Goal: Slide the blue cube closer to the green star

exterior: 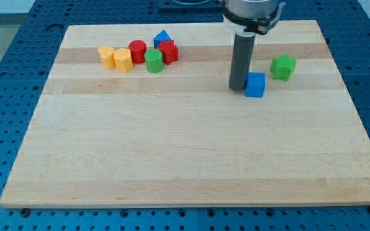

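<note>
My tip (pixel 239 88) touches the blue cube's (pixel 255 85) left side; the rod has no gripper to spread or pinch. The cube sits near the green star (pixel 283 67), which lies farther right on the tabletop (pixel 172 147). The risk, I judge: an off-centre push turns the cube and it slips past the star.

My tip (pixel 239 88), rod upright

Blue cube (pixel 255 85), green star (pixel 283 67), dark grey rod. Cluster upper left: two yellow blocks (pixel 115 58), red cylinder (pixel 137 51), green cylinder (pixel 153 61), red block (pixel 168 52), blue block (pixel 162 38). Board (pixel 172 147) pale wood, banded grain.
</note>
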Robot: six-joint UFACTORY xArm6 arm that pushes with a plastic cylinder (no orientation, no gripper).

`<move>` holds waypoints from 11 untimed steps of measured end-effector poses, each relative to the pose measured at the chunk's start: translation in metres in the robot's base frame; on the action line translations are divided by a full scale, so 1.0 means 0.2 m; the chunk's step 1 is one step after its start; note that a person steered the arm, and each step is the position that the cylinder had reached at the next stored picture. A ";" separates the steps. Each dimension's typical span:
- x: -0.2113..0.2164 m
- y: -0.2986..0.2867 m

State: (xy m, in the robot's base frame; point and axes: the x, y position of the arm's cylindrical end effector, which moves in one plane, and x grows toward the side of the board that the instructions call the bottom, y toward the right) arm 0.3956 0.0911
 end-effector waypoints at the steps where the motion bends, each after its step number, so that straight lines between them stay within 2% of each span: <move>1: 0.00 0.12; 2: 0.01 0.25; 4: 0.17 0.14; 8: 0.22 0.30; 11: 0.12 0.41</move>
